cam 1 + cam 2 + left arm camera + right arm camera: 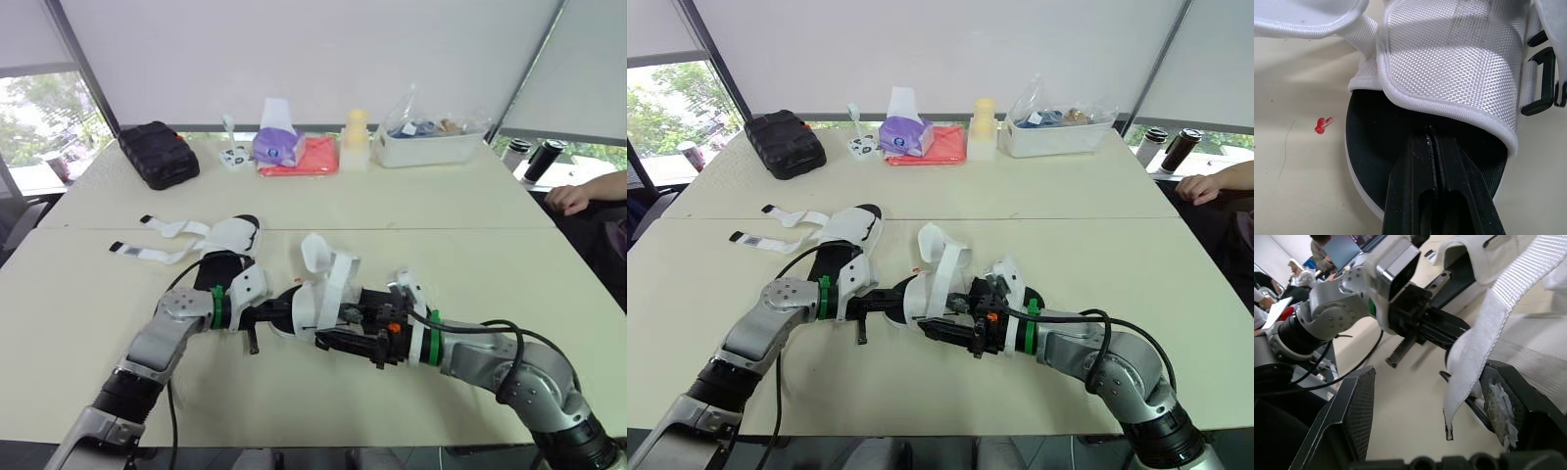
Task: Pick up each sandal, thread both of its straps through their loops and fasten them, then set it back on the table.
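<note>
My left end effector point(1431, 133) closed at near sandal point(318, 284) toe; right end effector point(1432, 377) wide around its loose strap point(1484, 328); far sandal point(230, 238) unfastened too.

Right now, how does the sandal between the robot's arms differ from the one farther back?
The near sandal has the shut left tool on its insole; the far sandal lies untouched. The near sandal's straps arch upward, one inside the open right tool; the far sandal's straps lie spread flat on the table. Both are white with black insoles, straps unfastened.
</note>
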Motion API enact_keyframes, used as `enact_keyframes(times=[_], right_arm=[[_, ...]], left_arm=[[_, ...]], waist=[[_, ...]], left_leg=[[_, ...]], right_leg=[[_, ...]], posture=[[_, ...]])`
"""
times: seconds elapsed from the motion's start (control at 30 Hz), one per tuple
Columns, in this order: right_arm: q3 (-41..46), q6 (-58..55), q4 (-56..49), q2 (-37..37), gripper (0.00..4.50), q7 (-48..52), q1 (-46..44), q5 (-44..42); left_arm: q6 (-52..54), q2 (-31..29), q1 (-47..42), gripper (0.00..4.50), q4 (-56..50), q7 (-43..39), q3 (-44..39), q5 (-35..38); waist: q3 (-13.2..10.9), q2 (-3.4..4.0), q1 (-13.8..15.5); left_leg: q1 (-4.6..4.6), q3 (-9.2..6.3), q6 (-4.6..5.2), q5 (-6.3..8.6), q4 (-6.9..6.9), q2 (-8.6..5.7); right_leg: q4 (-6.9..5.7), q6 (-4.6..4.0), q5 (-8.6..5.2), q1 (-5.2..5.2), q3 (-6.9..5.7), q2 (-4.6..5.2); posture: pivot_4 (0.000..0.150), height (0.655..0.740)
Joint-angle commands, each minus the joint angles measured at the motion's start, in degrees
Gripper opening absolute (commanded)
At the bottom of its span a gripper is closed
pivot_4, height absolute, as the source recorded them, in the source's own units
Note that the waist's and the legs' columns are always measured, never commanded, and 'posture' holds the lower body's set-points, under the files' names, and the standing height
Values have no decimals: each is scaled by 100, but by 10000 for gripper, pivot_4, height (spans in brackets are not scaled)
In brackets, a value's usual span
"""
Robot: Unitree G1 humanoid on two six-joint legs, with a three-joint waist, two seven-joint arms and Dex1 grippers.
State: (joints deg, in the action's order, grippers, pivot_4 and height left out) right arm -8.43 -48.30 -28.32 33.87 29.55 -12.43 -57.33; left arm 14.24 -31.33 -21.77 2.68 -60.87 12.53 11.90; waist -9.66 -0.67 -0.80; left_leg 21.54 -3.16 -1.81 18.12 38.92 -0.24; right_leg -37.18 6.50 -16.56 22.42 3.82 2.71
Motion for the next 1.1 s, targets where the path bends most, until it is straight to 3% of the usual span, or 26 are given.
enact_keyframes(times=[0.03, 0.2, 0.3, 0.43, 0.57, 0.7, 0.97, 1.1], right_arm=[[-127, -63, 69, -227, 26400, -50, -150, 219], [-322, -125, 276, -281, 1136, -172, -326, 886], [-84, -286, 250, -450, 499, -245, -402, 680], [752, -485, 141, -586, 499, -107, -406, -332], [1419, -859, 485, 38, 499, 441, -709, -924], [1442, -1445, 983, 618, 499, 1055, -1147, -1216], [615, -1347, 2042, 559, 499, 1859, -1780, -160], [711, -1193, 2643, 344, 499, 2006, -2209, 126]], left_arm=[[53, 29, 56, 0, 45, 29, 98, -99], [13, 57, 36, 0, 115, 65, 66, -113], [-10, 63, 25, 0, 159, 94, 52, -124], [-18, 65, 45, 0, 151, 126, 36, -118], [-24, 72, 98, 0, 120, 158, 38, -116], [-39, 97, 104, 0, 140, 180, 66, -120], [-59, 144, 51, 0, 197, 192, 68, -135], [-18, 95, 174, 0, 74, 233, 24, -124]], waist=[[0, 0, -1], [0, 0, 4], [0, 0, 2], [0, 0, 6], [-1, 1, 3], [-1, 2, 3], [-1, 2, 8], [-1, 2, 0]], left_leg=[[0, 0, 0, 0, 0, 0], [1, 1, 0, 0, 0, -3], [0, 1, 0, 0, 0, -3], [2, -1, 0, 0, 0, -3], [2, -1, 0, 0, 0, -4], [-2, -1, 0, 0, 0, -3], [2, -2, 0, 0, -5, -3], [4, 0, 0, 0, -5, -4]], right_leg=[[0, 0, 0, 0, 0, 0], [1, 0, 0, 1, -2, 3], [0, 0, 0, 1, -2, 3], [0, 0, 0, 0, -3, 4], [2, 0, 0, -1, -3, 7], [1, 0, 0, -5, -4, 6], [4, 0, 0, 0, -6, 7], [4, 0, 0, 5, -6, 7]], posture=[[1500, 7400], [1500, 7400], [1500, 7400], [1500, 7400], [1500, 7400], [1500, 7400], [1500, 7400], [1500, 7400]])
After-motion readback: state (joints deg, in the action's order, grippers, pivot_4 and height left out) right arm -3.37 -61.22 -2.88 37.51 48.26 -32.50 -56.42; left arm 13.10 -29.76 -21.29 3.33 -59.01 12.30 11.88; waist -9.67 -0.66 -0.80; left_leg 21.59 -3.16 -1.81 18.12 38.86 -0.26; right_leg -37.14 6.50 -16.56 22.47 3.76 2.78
